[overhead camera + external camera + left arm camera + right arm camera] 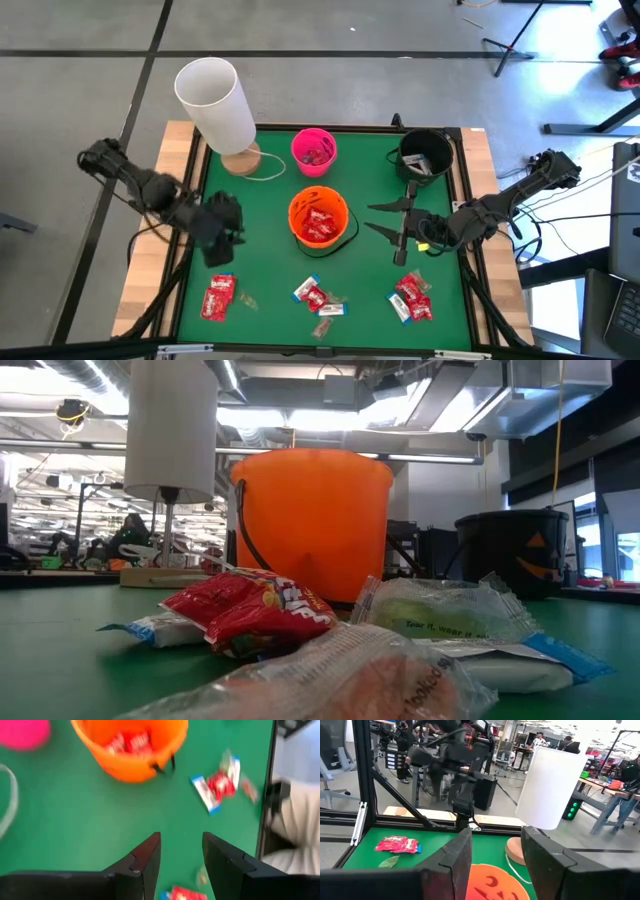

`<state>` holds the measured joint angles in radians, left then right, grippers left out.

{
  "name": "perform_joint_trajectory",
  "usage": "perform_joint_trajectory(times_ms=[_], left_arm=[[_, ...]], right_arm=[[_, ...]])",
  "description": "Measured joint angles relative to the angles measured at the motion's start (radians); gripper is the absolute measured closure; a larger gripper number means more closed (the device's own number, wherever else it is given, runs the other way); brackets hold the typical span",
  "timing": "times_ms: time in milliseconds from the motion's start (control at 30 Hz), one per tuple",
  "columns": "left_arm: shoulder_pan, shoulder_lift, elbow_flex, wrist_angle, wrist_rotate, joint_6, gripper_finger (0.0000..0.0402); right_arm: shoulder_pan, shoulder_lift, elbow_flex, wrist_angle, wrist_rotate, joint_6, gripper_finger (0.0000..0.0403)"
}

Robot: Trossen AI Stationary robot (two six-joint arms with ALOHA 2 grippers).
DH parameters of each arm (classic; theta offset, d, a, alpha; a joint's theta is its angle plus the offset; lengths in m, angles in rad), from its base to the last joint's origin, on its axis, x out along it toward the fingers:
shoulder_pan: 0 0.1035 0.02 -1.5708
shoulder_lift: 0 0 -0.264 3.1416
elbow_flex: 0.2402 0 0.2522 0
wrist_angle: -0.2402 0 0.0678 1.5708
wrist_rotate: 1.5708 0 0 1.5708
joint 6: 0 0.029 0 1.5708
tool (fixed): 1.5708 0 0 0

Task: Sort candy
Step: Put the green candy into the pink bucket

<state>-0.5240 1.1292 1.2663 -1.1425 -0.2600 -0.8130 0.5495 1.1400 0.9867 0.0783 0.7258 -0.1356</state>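
Note:
Three heaps of candy lie near the table's near edge: red wrappers on the left [218, 297], a mixed heap in the middle [318, 298] and another on the right [412, 298]. The low view shows the middle heap close up [250, 610]. More red candy lies in the orange bucket [318, 220], and some in the pink bucket [313, 150]. My left gripper [222, 240] hovers open left of the orange bucket, above the left heap [185, 894]. My right gripper [375, 218] hangs open right of that bucket, empty.
A black bucket [425, 155] stands at the far right. A white lamp [215, 100] on a wooden base [240, 158] with a cord stands at the far left. Bare green mat lies between the buckets and the candy heaps.

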Motion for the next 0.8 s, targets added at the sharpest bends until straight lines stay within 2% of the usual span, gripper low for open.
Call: perform_joint_trajectory(times_ms=[167, 300, 467, 800], left_arm=[[-0.151, 0.040, -0.088, 0.034, -0.001, -0.027, 0.0267], [-0.212, 0.083, -0.162, 0.127, -0.004, -0.038, 0.0264], [-0.239, 0.160, -0.199, 0.198, 0.037, -0.051, 0.0245], [-0.243, 0.252, -0.206, 0.210, 0.113, -0.049, 0.0201]], right_arm=[[0.000, 0.000, 0.000, -0.001, 0.000, 0.000, 0.0237], [0.000, 0.000, 0.000, -0.003, 0.000, -0.004, 0.0237], [0.000, 0.000, 0.000, 0.001, -0.002, -0.025, 0.0237], [0.000, 0.000, 0.000, 0.032, -0.003, -0.055, 0.0237]])
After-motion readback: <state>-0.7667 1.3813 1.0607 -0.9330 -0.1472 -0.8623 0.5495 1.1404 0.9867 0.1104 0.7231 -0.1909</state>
